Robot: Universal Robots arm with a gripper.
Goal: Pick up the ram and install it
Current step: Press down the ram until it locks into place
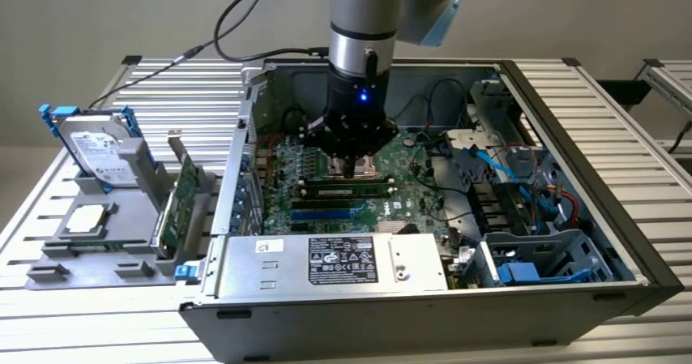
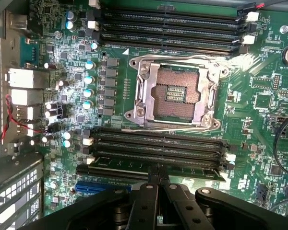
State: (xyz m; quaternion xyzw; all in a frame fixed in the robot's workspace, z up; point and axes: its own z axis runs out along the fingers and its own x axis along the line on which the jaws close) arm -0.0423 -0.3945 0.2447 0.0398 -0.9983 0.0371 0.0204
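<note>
The hand (image 2: 158,173) is closed, its fingertips pressed together on the top edge of the ram (image 2: 134,165), a long, thin green stick lying in a black slot. Beyond lies the open CPU socket (image 2: 175,91).

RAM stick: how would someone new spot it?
Start at the open computer case, then the empty CPU socket on its green motherboard. Beside the socket run black memory slots. The ram is the green stick in the slot under the shut gripper; its neighbours are bare.
</note>
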